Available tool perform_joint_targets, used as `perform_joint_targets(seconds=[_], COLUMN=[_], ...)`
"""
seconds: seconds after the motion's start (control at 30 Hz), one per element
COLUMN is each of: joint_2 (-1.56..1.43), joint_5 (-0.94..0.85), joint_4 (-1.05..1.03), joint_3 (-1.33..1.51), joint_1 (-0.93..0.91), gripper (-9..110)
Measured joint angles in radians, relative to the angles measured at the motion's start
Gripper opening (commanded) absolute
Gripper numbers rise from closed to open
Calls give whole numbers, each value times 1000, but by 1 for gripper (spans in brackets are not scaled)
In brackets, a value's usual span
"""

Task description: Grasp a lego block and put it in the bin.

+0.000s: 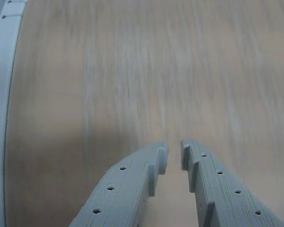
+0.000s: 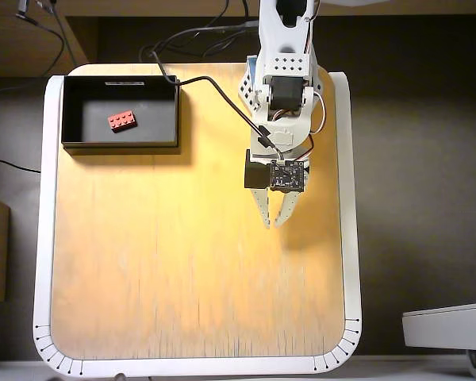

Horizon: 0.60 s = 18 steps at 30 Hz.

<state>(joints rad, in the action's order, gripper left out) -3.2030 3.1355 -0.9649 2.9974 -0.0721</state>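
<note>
Pale wood fills the wrist view, a bare stretch of the surface point(image 2: 182, 270) with a white rim around it, and nothing lies on it near the arm.

Seen from the wrist, the fingers point(image 1: 173, 153) are nearly together, with only a thin slit between the tips, and they hold nothing; only bare wood shows through the slit. The overhead view agrees: the two pale tips point(image 2: 274, 220) meet in a narrow point above the middle of the board, a little right of centre, and nothing red is near them. Behind them sit the small dark circuit board of the wrist camera and the white arm point(image 2: 282, 87), which reaches in from the top edge with a black cable looping off to the left.

Further out, at the upper left corner of the board, stands the bin point(image 2: 120, 144), a shallow black tray with a white label on its far rim. The lego block point(image 2: 122, 120), small and red, lies on the floor of the bin, near its middle and clear of the walls.

Judged from this, the block is already where the task wants it. Little can go wrong from here, except that a sweep of the arm toward that corner could clip the bin's thin wall and shove it along the board.
</note>
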Motion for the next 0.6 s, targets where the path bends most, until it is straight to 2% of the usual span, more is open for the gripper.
perform_joint_targets(seconds=[0.4, 0.6], joint_2=[0, 0], joint_5=[-101, -135], joint_4=[-327, -374], joint_3=[0, 0], joint_1=[12, 12], gripper=[0, 0])
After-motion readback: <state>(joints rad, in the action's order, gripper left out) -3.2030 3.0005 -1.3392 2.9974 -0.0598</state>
